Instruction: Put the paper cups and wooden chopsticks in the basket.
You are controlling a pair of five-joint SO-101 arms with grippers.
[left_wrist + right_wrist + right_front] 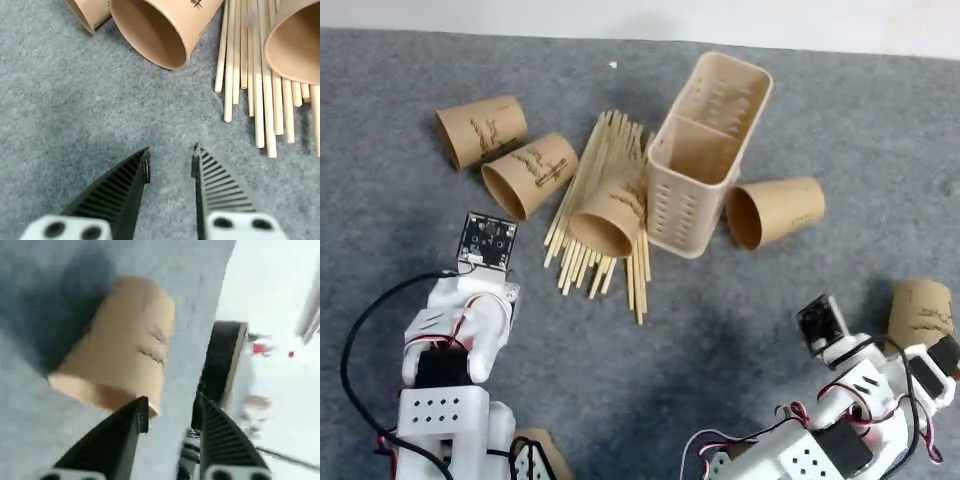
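A brown paper cup (pixel 534 450) is mostly hidden behind the left arm's base (pixel 440 415). The left gripper (pixel 171 155) is held over grey felt matting (pixel 720 330), jaws apart and empty. Dark print on the far-left cup (pixel 480 130) and the next cup (pixel 528 175) cannot be read. The wooden chopsticks (pixel 595 170) are partly covered by a third cup (pixel 610 215) beside the beige perforated plastic basket (pixel 705 150); a fourth cup (pixel 775 210) lies at its other side. The right gripper (pixel 171 407), jaws parted and empty, is seen beside the last cup (pixel 120 365).

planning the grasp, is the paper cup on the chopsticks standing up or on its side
On its side. The paper cup lies across the chopsticks, its round open mouth facing sideways, beside the basket.
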